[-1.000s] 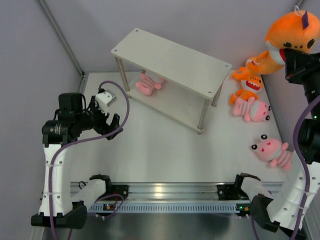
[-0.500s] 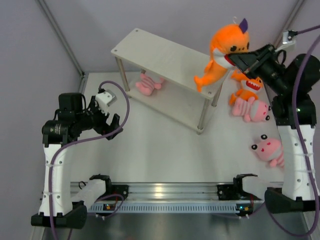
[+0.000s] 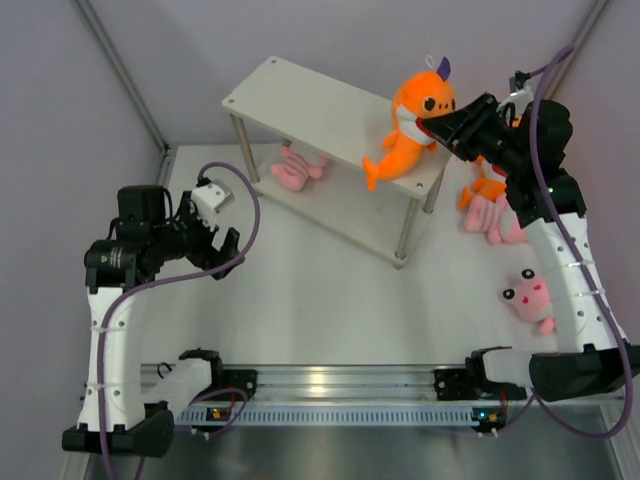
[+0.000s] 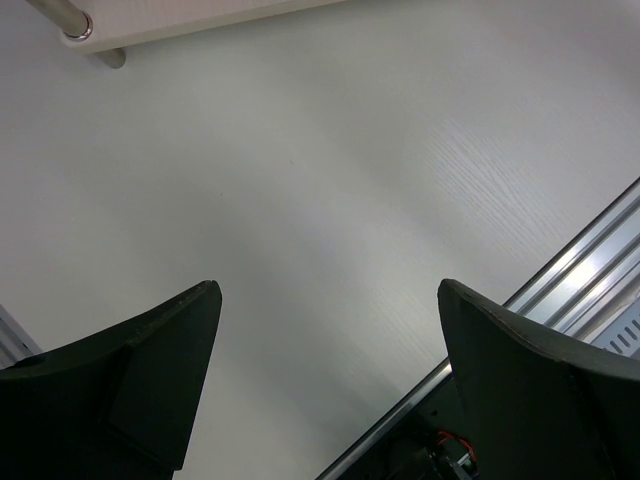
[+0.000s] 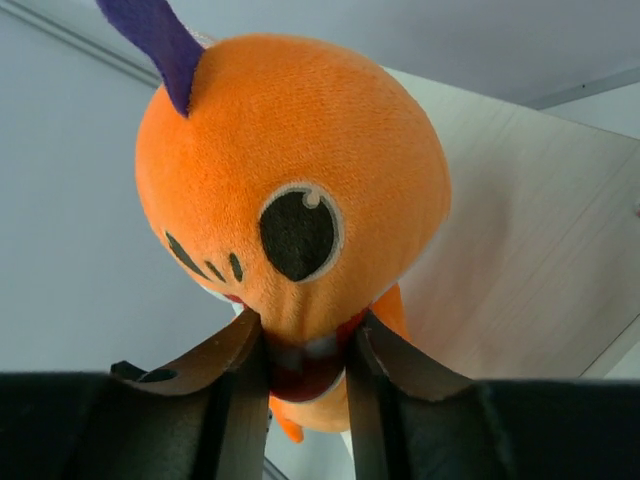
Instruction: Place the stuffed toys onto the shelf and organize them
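A shark plush (image 3: 412, 125) hangs over the shelf (image 3: 300, 100) at right; a small plush (image 3: 293, 173) lies beneath.

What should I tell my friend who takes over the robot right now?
Left tool: open, empty, above the bare table.
Right tool: opening on the orange plush at its mouth, over the right end of the shelf top.
Done: the shelved pink plush lies on the lower tier.
Left: finish letting go of the orange plush, then shelve the toys on the table right of the shelf: the front pink plush, the back pink plush and a second orange plush, partly hidden behind the right arm. More may hide there.
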